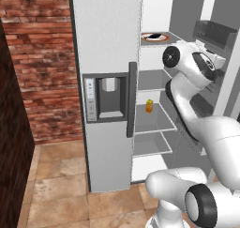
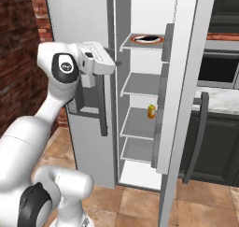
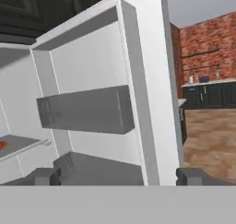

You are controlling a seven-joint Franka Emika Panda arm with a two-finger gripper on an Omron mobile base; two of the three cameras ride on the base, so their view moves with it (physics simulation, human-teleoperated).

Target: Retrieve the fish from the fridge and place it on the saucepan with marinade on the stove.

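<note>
Brick-walled kitchen: hand spread open beside fridge shelves.

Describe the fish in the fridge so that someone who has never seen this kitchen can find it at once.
Look at the tall grey fridge, whose right door stands open on white shelves. On the top shelf lies a plate with the fish, flat, dark and whitish. The only other item, a small upright yellow-orange carton, stands two shelves lower.
</note>
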